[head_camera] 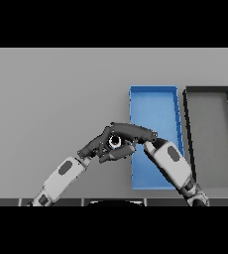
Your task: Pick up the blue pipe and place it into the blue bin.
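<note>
The grey table [51,99] carries 2 shallow bins side by side on the robot's right half. The blue bin [153,99] is a long rectangle running away from the robot; just beside it, on its right and apart by a narrow strip of table, lies a dark bin [210,134] of similar shape with a grey floor.

Both hands meet just at the left edge of the blue bin, near its middle. The left hand [97,146] comes in from the lower left on its white and grey arm, and the right hand [133,131] reaches across from the lower right, its forearm lying over the near part of the blue bin. Their dark fingers overlap closely around a small round thing [115,142] that shows a pale ring with a dark centre, like the open end of a tube seen head on. Its colour cannot be made out, so whether this is the blue pipe is unclear, and no other pipe shows on the table or in either bin.

The fingers of both hands look curled around that round thing, though which hand truly grips it cannot be told from this tangle
</note>
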